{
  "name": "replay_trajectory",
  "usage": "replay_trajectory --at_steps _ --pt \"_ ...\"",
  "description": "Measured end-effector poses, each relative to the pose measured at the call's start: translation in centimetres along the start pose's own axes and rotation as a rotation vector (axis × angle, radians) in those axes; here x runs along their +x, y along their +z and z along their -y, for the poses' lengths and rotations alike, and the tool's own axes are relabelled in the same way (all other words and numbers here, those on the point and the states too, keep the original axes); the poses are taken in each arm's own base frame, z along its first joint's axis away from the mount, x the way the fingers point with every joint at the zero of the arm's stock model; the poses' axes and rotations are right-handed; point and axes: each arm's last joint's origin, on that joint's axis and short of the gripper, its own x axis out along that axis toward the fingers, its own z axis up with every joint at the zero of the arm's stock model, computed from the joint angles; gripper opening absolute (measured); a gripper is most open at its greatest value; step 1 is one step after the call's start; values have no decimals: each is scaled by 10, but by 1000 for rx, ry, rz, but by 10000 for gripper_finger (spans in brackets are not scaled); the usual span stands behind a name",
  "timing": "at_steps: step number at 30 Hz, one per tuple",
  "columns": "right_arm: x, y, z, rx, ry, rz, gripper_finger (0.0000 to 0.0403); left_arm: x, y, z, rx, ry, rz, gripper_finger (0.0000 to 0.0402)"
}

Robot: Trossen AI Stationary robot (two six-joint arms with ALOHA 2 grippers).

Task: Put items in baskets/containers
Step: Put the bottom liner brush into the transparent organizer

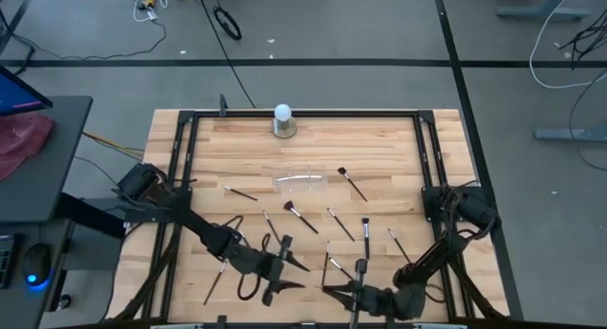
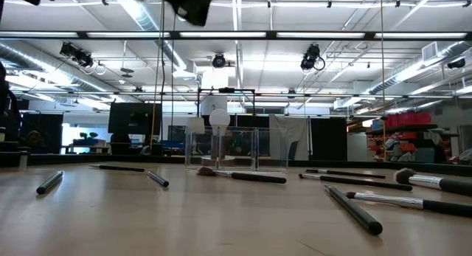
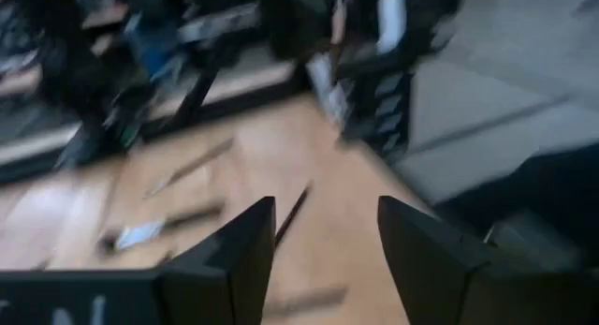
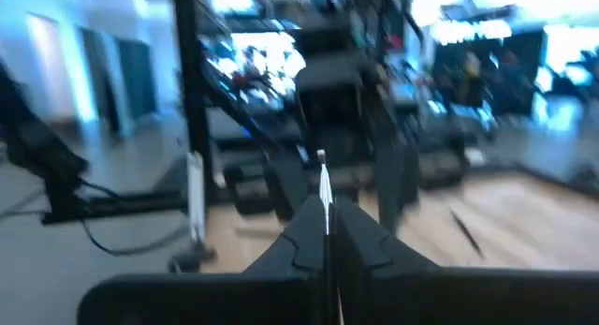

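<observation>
Surface (image 1: 379, 149): light wood w/ plank stripes, black frame rails. Brushes (image 1: 303, 218): dark handles, some w/ silver ferrules, dark or reddish tips. Holder (image 1: 301, 181), centre of frame: clear, faint vs wood. Ball (image 1: 282, 112), upper centre: white on grey base. Both arms black. Upper left: pink-red cloth (image 1: 21, 141).

A lab or workshop: exposed ceiling ducts (image 2: 44, 60), red parts bins (image 2: 402, 142), floor cables (image 1: 228, 24).

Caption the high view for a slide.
Makeup brushes lie scattered around a clear holder as both arms move at the table's near edge.
</observation>
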Motion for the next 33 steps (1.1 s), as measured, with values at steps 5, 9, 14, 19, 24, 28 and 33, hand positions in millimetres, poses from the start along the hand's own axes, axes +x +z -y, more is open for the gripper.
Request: replay_trajectory --at_steps 5,9,14,19,24,28,33 --pt "19 17 12 -17 84 155 6 7 0 3 -31 -26 164 209" --pt "36 22 24 -27 133 243 6 12 -2 1 -67 -4 274 202" --pt "54 22 38 -44 134 269 6 14 0 -8 -116 13 361 192" --pt "64 21 46 -51 122 275 6 15 4 -14 -142 3 395 179" --pt "67 21 48 -53 115 274 7 15 6 -17 -154 26 424 157" --pt "67 21 49 -52 114 275 7 14 9 -20 -163 39 448 128" --pt "67 22 48 -51 118 277 7 14 10 -22 -169 47 466 86"
